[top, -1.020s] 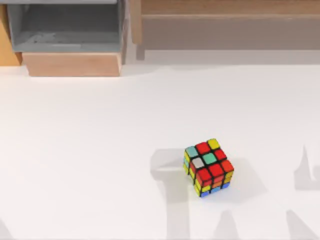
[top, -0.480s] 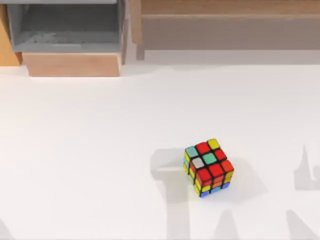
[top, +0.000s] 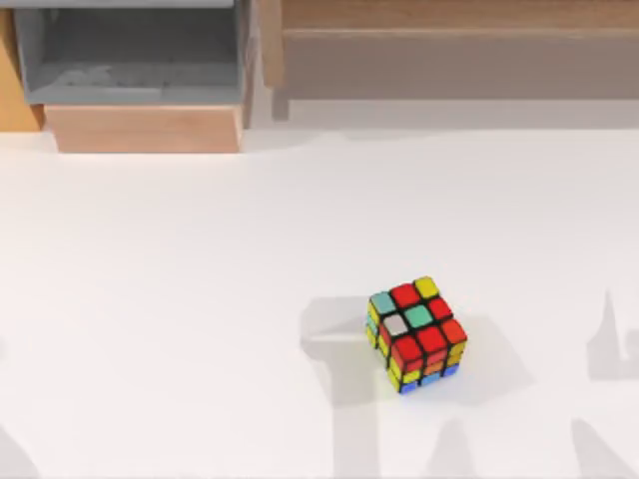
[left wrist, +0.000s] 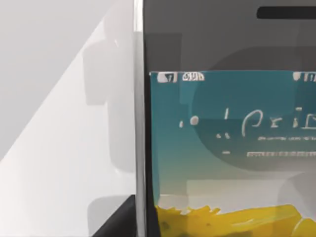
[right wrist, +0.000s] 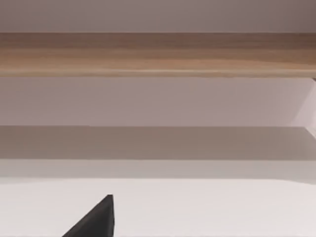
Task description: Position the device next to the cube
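The cube [top: 415, 333] stands on the white table [top: 200, 299], right of the middle and toward the front, with red, yellow, green and white stickers on top. In the left wrist view the device [left wrist: 227, 128] is very close: black face, silver rim, lit teal and yellow screen. A dark part of my left gripper [left wrist: 118, 219] sits against its rim. The device casts a shadow on the table beside it. In the right wrist view a dark tip of my right gripper [right wrist: 96, 219] hangs over bare table, facing the back wall.
A grey open drawer with a wooden front [top: 140, 90] stands at the back left. A long wooden shelf [top: 449, 40] runs along the back right. Arm shadows lie on the table around the cube and along the front edge.
The cube has stayed put. The shadow at the table's front left corner has grown and shifted up the left edge.
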`<state>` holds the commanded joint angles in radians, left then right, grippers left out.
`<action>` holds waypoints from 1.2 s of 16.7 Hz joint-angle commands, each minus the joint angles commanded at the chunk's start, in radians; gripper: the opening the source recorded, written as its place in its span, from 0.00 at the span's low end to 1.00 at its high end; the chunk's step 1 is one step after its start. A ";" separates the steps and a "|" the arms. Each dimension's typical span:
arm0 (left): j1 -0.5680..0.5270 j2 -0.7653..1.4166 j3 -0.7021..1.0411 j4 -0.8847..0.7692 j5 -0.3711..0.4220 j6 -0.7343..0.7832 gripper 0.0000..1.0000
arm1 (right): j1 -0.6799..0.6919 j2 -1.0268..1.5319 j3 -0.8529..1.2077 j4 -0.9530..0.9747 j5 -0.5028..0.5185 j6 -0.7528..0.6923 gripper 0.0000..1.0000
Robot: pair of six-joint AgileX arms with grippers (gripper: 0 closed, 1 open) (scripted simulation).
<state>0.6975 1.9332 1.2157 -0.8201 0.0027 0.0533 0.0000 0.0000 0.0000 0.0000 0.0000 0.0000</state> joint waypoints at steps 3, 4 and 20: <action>-0.020 -0.021 0.021 -0.004 0.001 -0.010 0.00 | 0.000 0.000 0.000 0.000 0.000 0.000 1.00; -0.041 -0.033 0.034 -0.007 0.001 -0.021 0.00 | 0.000 0.000 0.000 0.000 0.000 0.000 1.00; -0.882 -0.058 0.179 -0.162 -0.012 -0.449 0.00 | 0.000 0.000 0.000 0.000 0.000 0.000 1.00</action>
<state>-0.1842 1.8753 1.3950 -0.9817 -0.0096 -0.3960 0.0000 0.0000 0.0000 0.0000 0.0000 0.0000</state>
